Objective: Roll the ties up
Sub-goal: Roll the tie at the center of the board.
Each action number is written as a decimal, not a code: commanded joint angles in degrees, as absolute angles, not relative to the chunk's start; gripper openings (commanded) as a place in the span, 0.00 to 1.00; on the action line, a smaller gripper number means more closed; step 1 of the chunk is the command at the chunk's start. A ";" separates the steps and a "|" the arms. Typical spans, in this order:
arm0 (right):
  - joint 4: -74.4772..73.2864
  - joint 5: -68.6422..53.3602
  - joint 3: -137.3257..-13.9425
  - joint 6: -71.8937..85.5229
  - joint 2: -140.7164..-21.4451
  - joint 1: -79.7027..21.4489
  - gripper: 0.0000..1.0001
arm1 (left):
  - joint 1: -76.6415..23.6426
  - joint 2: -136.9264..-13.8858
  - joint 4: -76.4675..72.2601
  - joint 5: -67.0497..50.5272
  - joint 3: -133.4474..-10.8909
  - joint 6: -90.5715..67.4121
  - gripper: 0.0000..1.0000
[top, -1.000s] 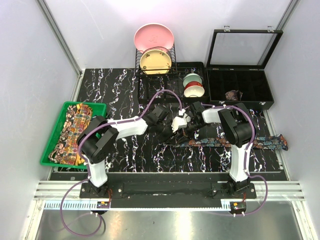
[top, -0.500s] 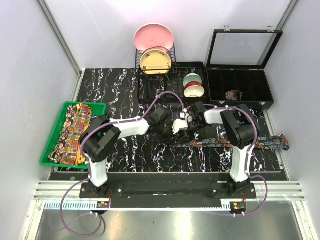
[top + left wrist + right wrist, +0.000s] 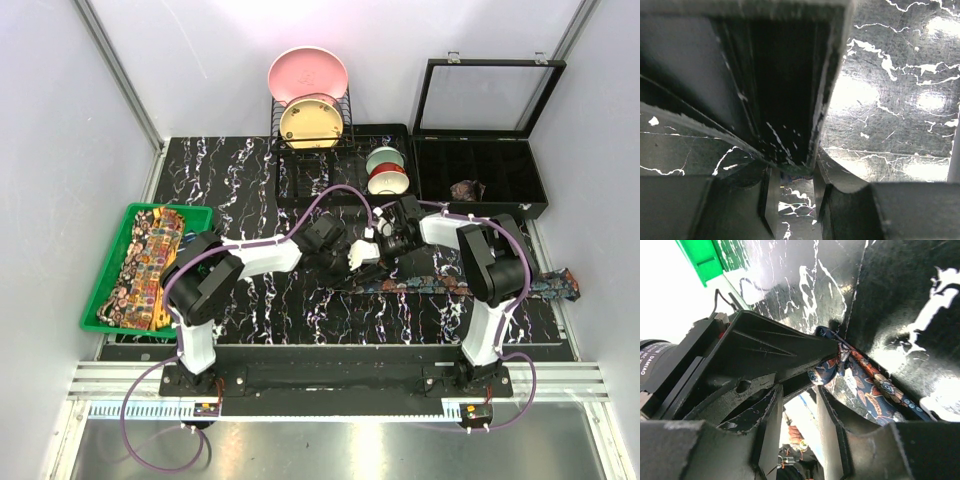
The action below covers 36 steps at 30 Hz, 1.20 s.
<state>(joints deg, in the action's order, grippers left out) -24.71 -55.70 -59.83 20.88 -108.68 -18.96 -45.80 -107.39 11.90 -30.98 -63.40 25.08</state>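
Well, at the left edge of the table (image 3: 250, 170) we see the green tray (image 3: 92, 300) with the yellow-orange paisley ties (image 3: 145, 265) heaped in it, right by the left arm's elbow. Toward the middle, the left gripper (image 3: 355, 256) and the right gripper (image 3: 388, 240) meet nose to nose, nearly touching, over the left end of the dark blue tie (image 3: 470, 285). That tie lies flat toward the near edge, its long axis running left to right, and stretches from the grippers away to the right edge. So the end to be rolled sits right at both tools, the left one slightly nearer.

In its wrist view the left gripper shows a narrow gap with only marble behind it and a bit of cloth between the fingertips. The right gripper's gap is likewise narrow but empty. The tie's tip lies just beyond its fingertips, against the left gripper's body. We judge only the left one has a grip yet. In the far right corner, the black box (image 3: 520, 205) holds one rolled tie (image 3: 466, 189).
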 commanded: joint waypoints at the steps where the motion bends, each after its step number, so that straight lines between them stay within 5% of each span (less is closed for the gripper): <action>1: -22.68 -56.87 -59.76 21.62 -110.30 -20.13 0.38 | -46.32 -111.09 15.03 -23.20 -60.91 27.33 0.31; 14: -23.90 -52.21 -60.29 19.34 -113.20 -20.74 0.31 | -46.41 -110.83 15.47 -23.03 -61.26 27.86 0.31; 18: -24.17 -51.42 -60.64 19.42 -112.85 -21.09 0.03 | -46.41 -110.74 15.73 -23.03 -61.35 27.77 0.32; 29: -31.12 -44.92 -60.03 13.89 -112.66 -19.16 0.00 | -44.12 -102.40 8.19 -27.15 -56.26 24.96 0.67; 36: -31.73 -43.42 -59.85 13.10 -113.73 -19.16 0.00 | -43.51 -97.21 5.10 -28.03 -53.96 23.99 0.73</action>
